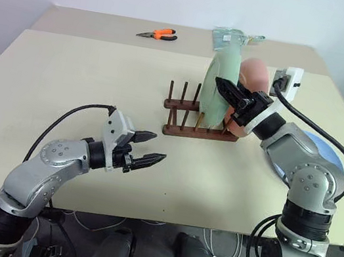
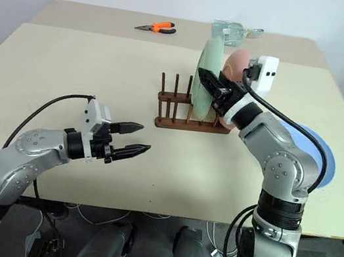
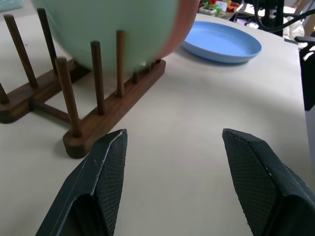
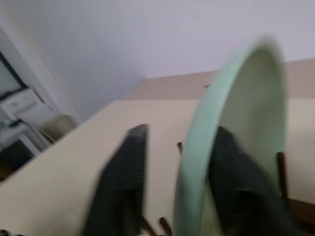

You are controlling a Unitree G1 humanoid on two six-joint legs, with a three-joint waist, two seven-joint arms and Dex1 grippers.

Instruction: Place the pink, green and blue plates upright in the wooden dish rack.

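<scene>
Green plate stands upright in the wooden dish rack, pink plate upright just behind it. Blue plate lies flat on the table, not yet racked.

Handling, judged: plates look thin, rigid, smooth plastic or melamine; probably light, slick at the rim, unlikely to break. Best hold is a pinch across the rim edge. The blue one lying flat will likely need a finger worked under its lip.

Right gripper: fingers parted, straddling the green plate's rim, one finger each side. In the right wrist view a gap shows on one side, so it reads as let go, not clamped. The blue plate lies behind its forearm, near the elbow.

Left gripper: jaws apart, empty, hovering low over the table. The rack's near end sits just ahead of its fingertips; the blue plate lies well beyond.
</scene>
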